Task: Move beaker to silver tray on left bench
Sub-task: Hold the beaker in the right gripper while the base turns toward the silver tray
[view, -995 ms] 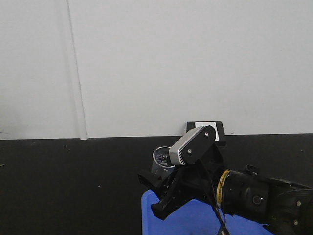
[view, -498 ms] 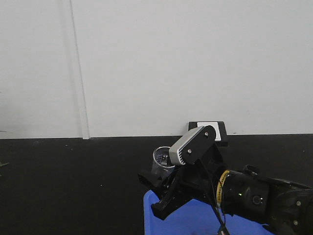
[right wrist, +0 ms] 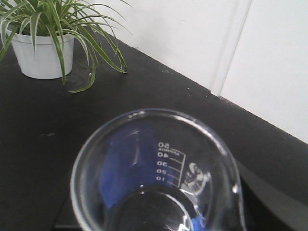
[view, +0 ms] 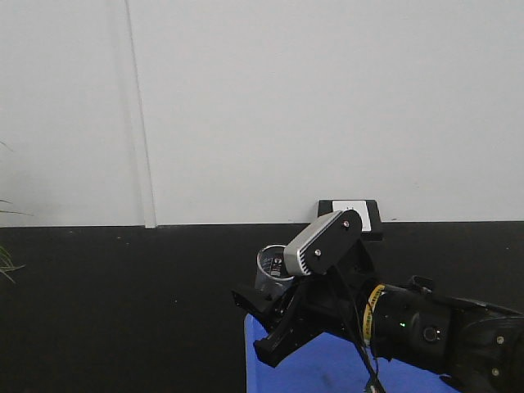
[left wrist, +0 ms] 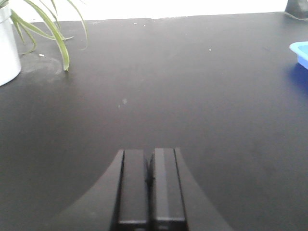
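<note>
The beaker (view: 270, 264) is small, clear glass with printed marks. It is held upright in my right gripper (view: 260, 307), above the left end of a blue tray (view: 327, 372). In the right wrist view the beaker (right wrist: 154, 168) fills the lower frame, with marks 10 to 50 on its wall and dark fingers at both sides. My left gripper (left wrist: 149, 166) is shut and empty, low over the bare black bench (left wrist: 159, 82). The silver tray is out of view.
A potted spider plant in a white pot (right wrist: 41, 55) stands on the black bench near the white wall; it also shows in the left wrist view (left wrist: 7, 45). The blue tray's corner (left wrist: 299, 50) is at the right. A wall socket (view: 350, 214) is behind the arm.
The front view has swung left: the wall seam has drifted right and plant leaves have come in at the left edge. The right gripper keeps the beaker in the same pose.
</note>
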